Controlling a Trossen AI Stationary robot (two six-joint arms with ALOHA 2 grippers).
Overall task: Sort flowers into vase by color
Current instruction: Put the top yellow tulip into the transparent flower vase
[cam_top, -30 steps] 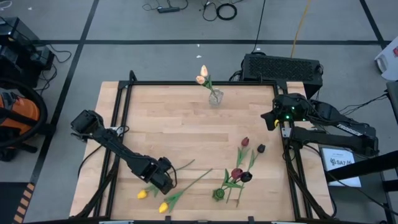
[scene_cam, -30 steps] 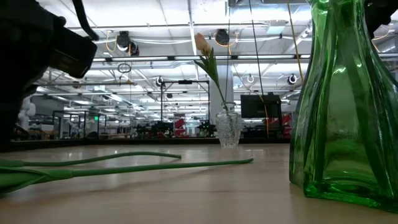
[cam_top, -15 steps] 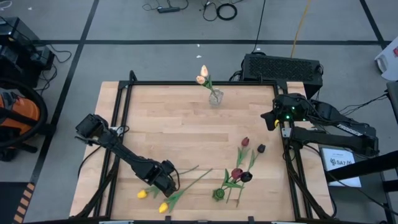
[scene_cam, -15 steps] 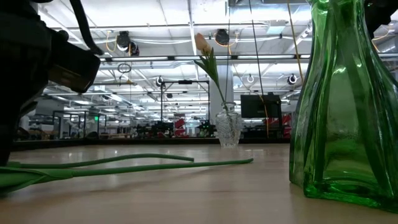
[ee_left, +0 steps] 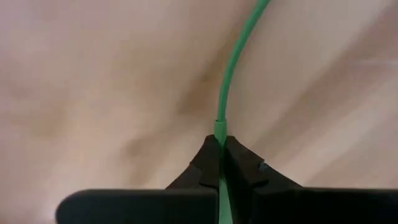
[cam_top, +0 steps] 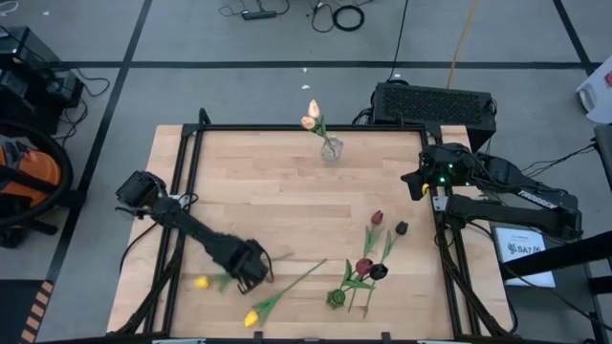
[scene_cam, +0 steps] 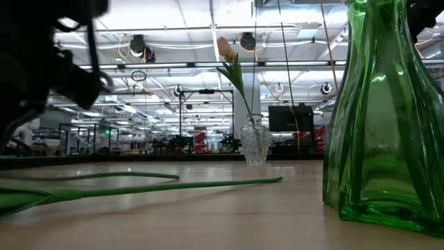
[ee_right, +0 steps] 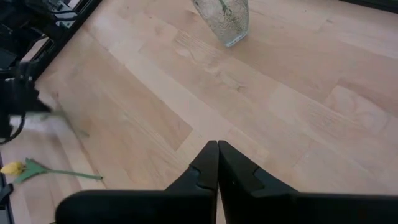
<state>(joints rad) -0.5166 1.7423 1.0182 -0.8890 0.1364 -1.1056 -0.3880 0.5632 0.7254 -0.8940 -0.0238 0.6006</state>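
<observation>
My left gripper [cam_top: 251, 274] stands near the table's front left, pointing down and shut on the green stem of a yellow tulip [cam_top: 201, 282]. A second yellow tulip [cam_top: 251, 318] lies on the wood close by, its stem [scene_cam: 173, 185] running toward the middle. Two pale peach tulips [cam_top: 311, 115] stand in a clear glass vase [cam_top: 332, 148] at the far edge. Several dark red and near-black tulips [cam_top: 373, 250] lie on the table at the right. A green glass vase [scene_cam: 381, 118] stands near the front edge. My right gripper [ee_right: 217, 149] waits shut above the far right corner. My left gripper pinches the yellow tulip's thin stem [ee_left: 222, 121] between its two fingers, roughly midway along it. The fingers come from above, pointing down, and lie across the stem. The stem's free end [scene_cam: 104, 176] runs low over the wood; whether the head is off the table I cannot tell.
A black frame [cam_top: 182, 153] runs around the wooden table top. Bare wood [cam_top: 258, 191] stretches between the left gripper and the clear vase. The green vase [cam_top: 336, 298] stands right beside the dark tulips.
My left gripper has rolled its wrist and shut on the yellow tulip's stem. That tulip has shifted toward the table's left edge: its head now lies farther left and farther from the front edge, and its stem end has drawn back. The second yellow tulip has stayed put.
</observation>
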